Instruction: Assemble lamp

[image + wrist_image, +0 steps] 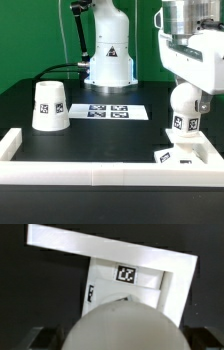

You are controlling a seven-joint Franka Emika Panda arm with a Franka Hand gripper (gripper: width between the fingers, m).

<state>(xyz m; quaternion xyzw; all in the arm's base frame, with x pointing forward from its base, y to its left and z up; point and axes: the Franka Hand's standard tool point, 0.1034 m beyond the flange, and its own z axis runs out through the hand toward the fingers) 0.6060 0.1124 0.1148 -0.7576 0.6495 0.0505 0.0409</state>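
Observation:
The white ball-shaped bulb, with a square tag on its stem, stands in my gripper on the flat square base at the exterior view's right. The jaws stand shut on the bulb's sides. In the wrist view the bulb fills the foreground between the dark fingers. Beyond it lies the base with its tag, against the white corner rail. The truncated-cone shade stands upright on the table at the exterior view's left, tag facing the camera.
The marker board lies flat at the table's middle. White border rails run along the front and turn up at both corners. The arm's base stands at the back with a cable beside it.

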